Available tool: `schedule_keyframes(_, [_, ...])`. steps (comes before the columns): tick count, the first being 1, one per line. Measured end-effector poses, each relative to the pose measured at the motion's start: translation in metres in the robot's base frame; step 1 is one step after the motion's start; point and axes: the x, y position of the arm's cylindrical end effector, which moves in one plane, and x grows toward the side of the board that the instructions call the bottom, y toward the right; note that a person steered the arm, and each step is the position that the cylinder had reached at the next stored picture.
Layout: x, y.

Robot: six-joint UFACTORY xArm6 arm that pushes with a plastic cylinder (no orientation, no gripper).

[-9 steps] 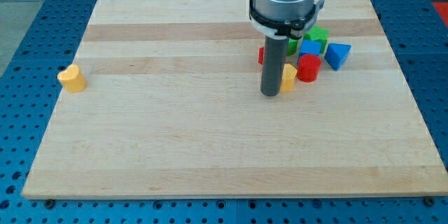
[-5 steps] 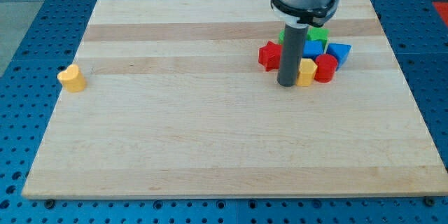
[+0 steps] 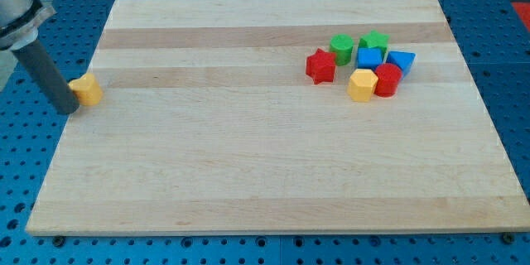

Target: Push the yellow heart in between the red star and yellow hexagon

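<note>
The yellow heart (image 3: pixel 87 89) lies at the board's left edge. My tip (image 3: pixel 66 109) is just to the heart's left, touching or nearly touching it. The red star (image 3: pixel 321 65) sits at the upper right of the board. The yellow hexagon (image 3: pixel 362 85) lies a little to the star's lower right, with a small gap between them.
Next to the hexagon is a cluster: a red cylinder (image 3: pixel 387 79), a blue cube (image 3: pixel 370 57), a blue triangular block (image 3: pixel 402 61), a green cylinder (image 3: pixel 341 49) and a green star-like block (image 3: pixel 374 42). The wooden board (image 3: pixel 248 174) rests on a blue perforated table.
My tip has moved from beside the yellow hexagon at the right across to the left edge, next to the yellow heart. The heart has shifted slightly. The cluster is uncovered.
</note>
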Motion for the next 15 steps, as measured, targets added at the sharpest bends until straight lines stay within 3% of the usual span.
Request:
schedule_keyframes(1, [-0.028,0.005])
schedule_keyframes(3, [-0.072,0.076])
schedule_keyframes(4, [-0.117,0.089])
schedule_keyframes(6, [-0.189,0.057])
schedule_keyframes(7, [-0.160,0.096])
schedule_keyframes(9, [-0.145,0.205])
schedule_keyframes(11, [-0.067,0.242])
schedule_keyframes(13, [-0.017,0.313])
schedule_keyframes(15, [0.005,0.311])
